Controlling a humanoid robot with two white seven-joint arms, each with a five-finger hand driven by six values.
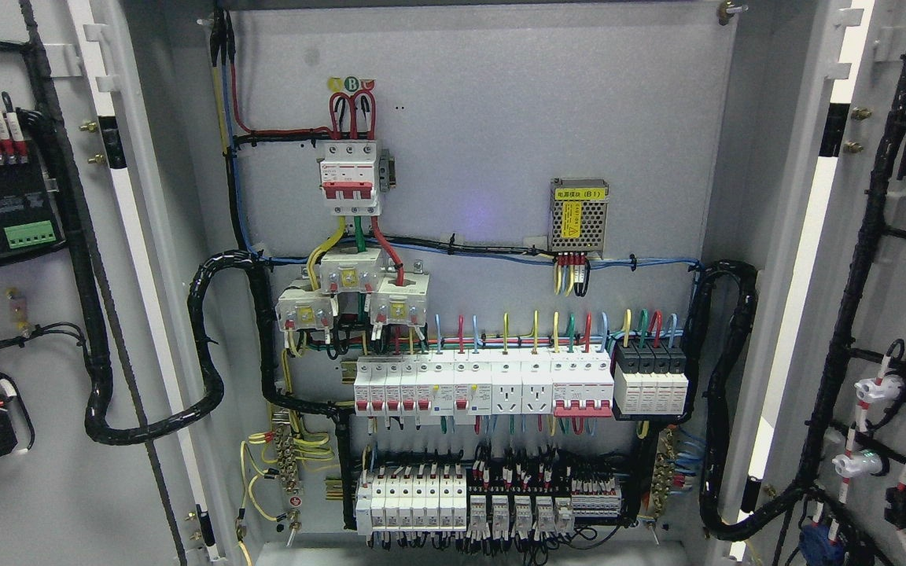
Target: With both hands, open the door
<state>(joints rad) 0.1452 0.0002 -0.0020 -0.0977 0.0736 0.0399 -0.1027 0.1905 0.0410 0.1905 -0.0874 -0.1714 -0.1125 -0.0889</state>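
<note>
Both grey metal cabinet doors stand swung wide, the left door (28,330) filling the picture's left edge, the right door (893,275) the right edge, each carrying black cable looms. Between them the grey back panel (484,141) shows rows of white circuit breakers (484,385). Neither hand is in view, so their state cannot be told.

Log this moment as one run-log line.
left door: open | right door: open | cabinet interior: exposed | hands: not in view

Matt grey painted metal back panel (484,157), glossy white plastic breakers (421,389), perforated bare-metal power supply (578,206).
</note>
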